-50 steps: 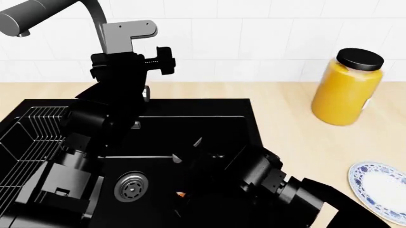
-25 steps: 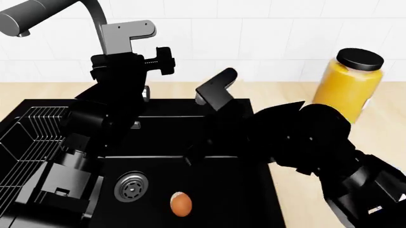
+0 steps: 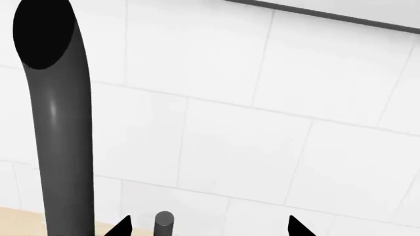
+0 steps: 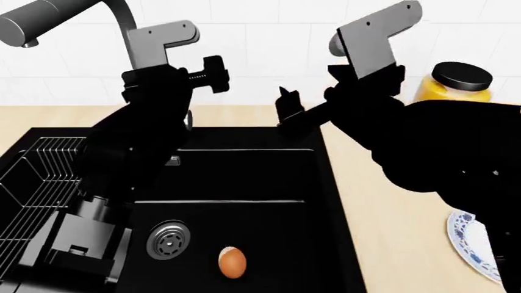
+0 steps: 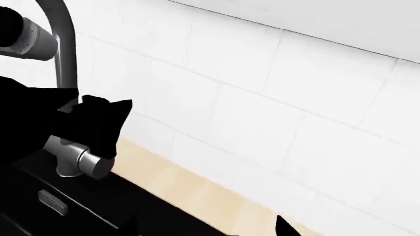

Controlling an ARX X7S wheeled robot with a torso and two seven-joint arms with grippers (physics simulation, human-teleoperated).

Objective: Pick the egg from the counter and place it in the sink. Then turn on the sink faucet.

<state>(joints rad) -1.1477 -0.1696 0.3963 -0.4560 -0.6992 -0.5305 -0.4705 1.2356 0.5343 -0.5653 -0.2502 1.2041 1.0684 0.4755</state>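
Note:
The orange-brown egg [image 4: 233, 262] lies on the floor of the black sink [image 4: 269, 177], just right of the steel drain [image 4: 169, 239], with nothing touching it. My right gripper [image 4: 291, 115] hangs open and empty above the sink's back right corner; its wrist view shows the faucet [image 5: 62, 54] off to the left and the counter [image 5: 196, 191] and white wall between its tips [image 5: 206, 230]. My left gripper [image 4: 210, 76] is up by the faucet [image 4: 49, 21], open. In its wrist view the faucet neck [image 3: 59, 137] stands beside the gripper [image 3: 208, 228], and a short grey stub [image 3: 164, 223] sits between the fingertips [image 3: 295, 227].
A wire rack [image 4: 41, 177] fills the sink's left side. A tall yellow-orange jar with a black lid [image 4: 460, 82] stands on the counter [image 4: 382, 220] behind my right arm. A blue-patterned plate [image 4: 472, 247] lies at the front right. White tiled wall behind.
My right gripper let go of the egg low in the sink, then rose up and back toward the wall. The egg stays by the drain. The left arm barely moved.

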